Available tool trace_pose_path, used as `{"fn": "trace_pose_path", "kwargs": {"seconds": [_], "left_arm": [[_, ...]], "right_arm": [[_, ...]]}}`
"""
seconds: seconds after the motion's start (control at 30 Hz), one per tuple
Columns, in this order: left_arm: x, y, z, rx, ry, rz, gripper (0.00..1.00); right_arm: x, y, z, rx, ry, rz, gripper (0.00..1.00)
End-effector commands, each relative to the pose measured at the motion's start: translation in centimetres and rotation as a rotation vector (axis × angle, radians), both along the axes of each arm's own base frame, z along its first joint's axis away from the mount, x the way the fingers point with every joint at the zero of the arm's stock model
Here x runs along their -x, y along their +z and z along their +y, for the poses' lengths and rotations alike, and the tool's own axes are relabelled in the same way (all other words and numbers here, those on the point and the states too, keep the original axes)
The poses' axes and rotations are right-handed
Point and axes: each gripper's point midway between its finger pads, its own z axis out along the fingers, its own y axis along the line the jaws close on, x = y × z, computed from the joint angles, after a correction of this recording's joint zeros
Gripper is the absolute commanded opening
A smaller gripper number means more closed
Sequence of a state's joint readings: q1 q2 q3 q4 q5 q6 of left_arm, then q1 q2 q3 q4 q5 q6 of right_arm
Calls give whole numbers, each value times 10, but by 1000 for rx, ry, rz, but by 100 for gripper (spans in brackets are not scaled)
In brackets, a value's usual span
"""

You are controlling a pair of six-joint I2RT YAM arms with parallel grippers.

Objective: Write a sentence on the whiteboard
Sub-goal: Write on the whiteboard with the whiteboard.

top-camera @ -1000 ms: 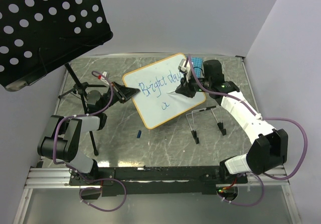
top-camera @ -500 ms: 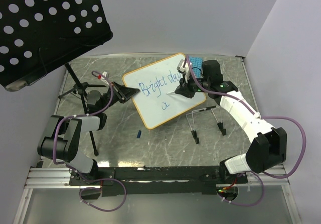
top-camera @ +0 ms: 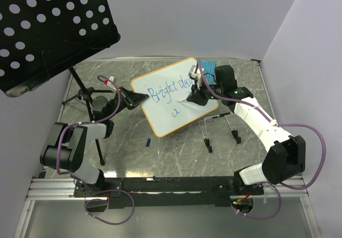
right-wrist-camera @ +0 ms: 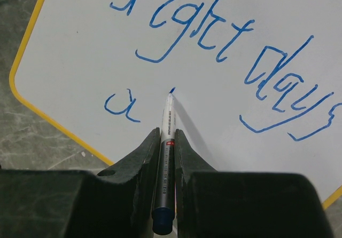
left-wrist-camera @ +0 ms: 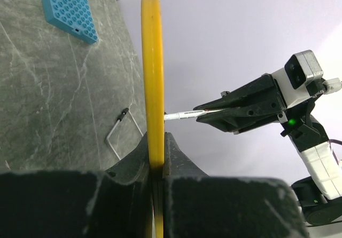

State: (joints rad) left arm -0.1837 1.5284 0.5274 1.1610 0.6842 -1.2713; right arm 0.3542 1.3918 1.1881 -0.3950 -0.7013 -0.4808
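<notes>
The whiteboard (top-camera: 163,115), glossy white with a yellow rim, is held tilted above the table. My left gripper (top-camera: 140,98) is shut on its left edge; the left wrist view shows the rim (left-wrist-camera: 152,62) edge-on between the jaws of the left gripper (left-wrist-camera: 156,142). The sentence (right-wrist-camera: 181,30) reads "Bright days" in blue, with a lone "a" (right-wrist-camera: 122,105) on the line below. My right gripper (right-wrist-camera: 167,136) is shut on a blue marker (right-wrist-camera: 166,142). The marker's tip meets the board just right of the "a". The top view shows the right gripper (top-camera: 193,95) over the board's right half.
A blue studded plate (top-camera: 209,67) lies behind the board. A wire stand with black feet (top-camera: 219,125) stands to the right of the board's lower corner. A small blue cap (top-camera: 147,141) lies on the table. A black perforated music stand (top-camera: 48,24) rises at the far left.
My right gripper has come down slightly with the marker over the board. The left gripper and the board have stayed put.
</notes>
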Motion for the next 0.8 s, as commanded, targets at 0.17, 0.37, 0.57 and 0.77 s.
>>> {"fn": "trace_pose_path", "kwargs": {"seconds": [0.17,0.37,0.57,0.77], "left_arm": [[30,112,6,120,-10,-491,1],[28,109,6,119,-8,-488,1],[28,109,6,115,-10,-487,1],[28,110,6,114,-10,-490,1]], "right_arm": [[16,2,0,-2,37,-14,0],[26,-3,-3,7,50,0,0],[38,-10,-5,17,70,17,0],[49,-16,-6,28,93,43,0]]}}
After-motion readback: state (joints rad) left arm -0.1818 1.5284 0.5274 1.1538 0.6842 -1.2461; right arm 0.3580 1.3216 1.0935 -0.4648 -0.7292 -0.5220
